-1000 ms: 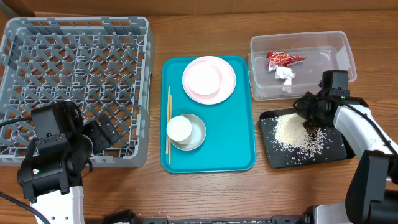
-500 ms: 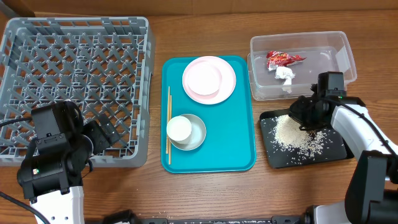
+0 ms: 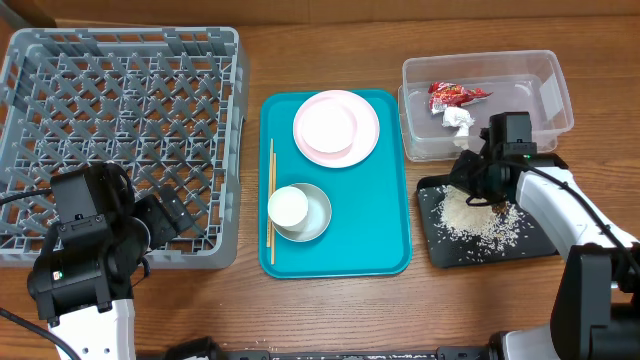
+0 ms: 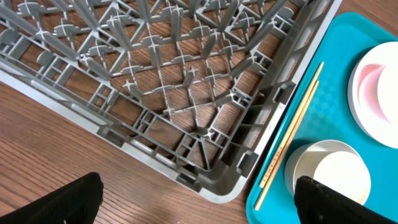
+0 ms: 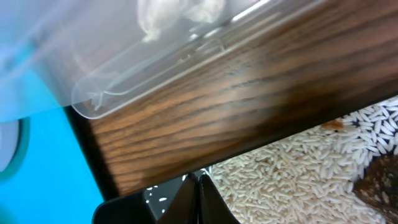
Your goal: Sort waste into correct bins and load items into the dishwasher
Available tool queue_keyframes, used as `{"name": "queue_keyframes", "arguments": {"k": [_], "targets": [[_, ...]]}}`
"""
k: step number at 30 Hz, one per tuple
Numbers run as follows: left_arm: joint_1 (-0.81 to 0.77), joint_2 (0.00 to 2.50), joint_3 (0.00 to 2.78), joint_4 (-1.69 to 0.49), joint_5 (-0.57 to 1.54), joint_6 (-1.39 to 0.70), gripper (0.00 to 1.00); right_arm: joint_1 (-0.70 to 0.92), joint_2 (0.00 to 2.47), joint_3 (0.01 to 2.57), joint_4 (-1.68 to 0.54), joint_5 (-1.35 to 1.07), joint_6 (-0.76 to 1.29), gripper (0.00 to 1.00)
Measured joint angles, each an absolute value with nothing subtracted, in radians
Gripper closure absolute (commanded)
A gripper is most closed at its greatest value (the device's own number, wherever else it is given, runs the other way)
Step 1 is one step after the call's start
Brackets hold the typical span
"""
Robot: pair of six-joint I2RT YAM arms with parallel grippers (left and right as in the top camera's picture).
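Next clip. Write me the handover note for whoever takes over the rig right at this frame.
Left end effector: open, empty, at the rack's front corner.
Right end effector: shut, low over the black tray's edge beside the tub; nothing visibly held.
Waste: wrapper and tissue in the tub; rice and brown bits on the black tray. This isn't sorted yet.
Dishes: plate with small dish on it, bowl with cup inside, and chopsticks, all on the teal tray.
To do: clear the black tray and load every dish; the rack holds nothing.

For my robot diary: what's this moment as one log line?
right pincer: shut, over rice in black tray | left pincer: open, beside rack
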State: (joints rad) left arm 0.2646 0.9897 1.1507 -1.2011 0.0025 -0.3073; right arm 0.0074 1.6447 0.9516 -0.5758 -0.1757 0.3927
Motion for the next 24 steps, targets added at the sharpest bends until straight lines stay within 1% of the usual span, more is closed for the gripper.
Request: {"name": "queue_keyframes", "arguments": {"k": [5, 12, 18, 20, 21, 23, 24], "targets": [[0.265, 0.99, 1.151, -1.201, 0.003, -0.307, 0.0, 0.008, 1.645, 0.952, -0.541, -0.172, 0.392, 0.96], [0.265, 0.99, 1.151, -1.201, 0.003, -0.308, 0.0, 0.008, 1.645, 0.952, -0.55, -0.171, 0.392, 0.96], [0.265, 0.99, 1.151, -1.201, 0.002, -0.307, 0.0, 0.008, 1.636, 0.953, -0.69, -0.176, 0.383, 0.88], [0.265, 0.99, 1.151, -1.201, 0.003, -0.307, 0.0, 0.008, 1.614, 0.973, -0.766, -0.176, 0.358, 0.82], [0.265, 0.99, 1.151, -1.201, 0.003, -0.307, 0.0, 0.008, 1.594, 0.997, -0.805, -0.178, 0.337, 0.75], [0.265, 0.99, 1.151, -1.201, 0.002, -0.307, 0.0, 0.01, 1.547, 1.049, -0.859, -0.202, 0.3, 0.54], [0.265, 0.99, 1.151, -1.201, 0.002, -0.307, 0.0, 0.013, 1.521, 1.08, -0.877, -0.224, 0.279, 0.51]]}}
